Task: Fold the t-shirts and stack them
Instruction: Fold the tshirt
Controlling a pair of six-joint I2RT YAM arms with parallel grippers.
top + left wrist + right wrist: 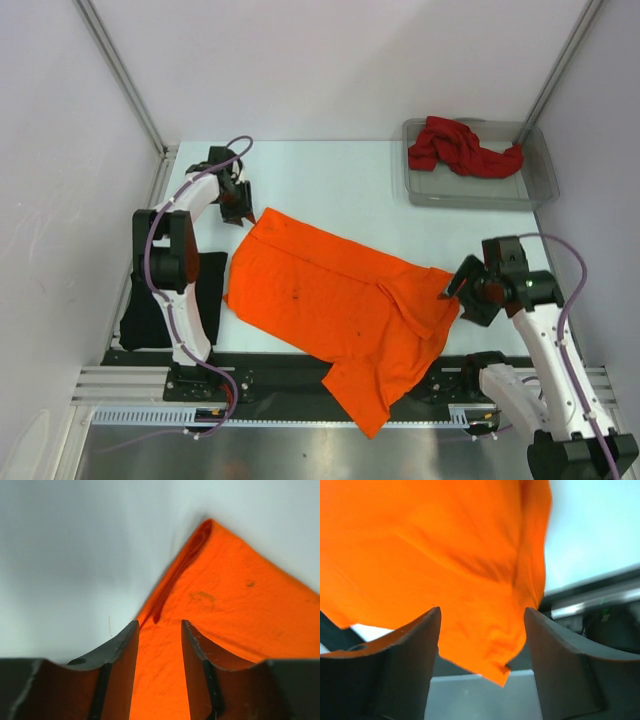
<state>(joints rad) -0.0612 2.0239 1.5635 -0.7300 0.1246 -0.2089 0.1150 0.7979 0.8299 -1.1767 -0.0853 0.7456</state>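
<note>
— Edges first?

— Orange shirt [330,295] laid aslant across mid-surface [330,180], soft, creased, a few dark specks. Near corner draped over the near edge onto the black rail [270,368]. Far-left corner doubled into a rolled point.

— Room to move?

— Bare white stretch beyond the shirt's far edge, up to the tray [480,196] at far right. Clear grey plastic, red shirt [460,148] crumpled inside. Black shirt [145,315] lying flat at the near left edge.

— Tools?

— Left tool [159,622] over that far-left corner, fingers parted narrowly, gripping nothing. Right tool [481,610] at the orange shirt's right edge, spread wide, cloth showing in the gap but not pinched.
</note>
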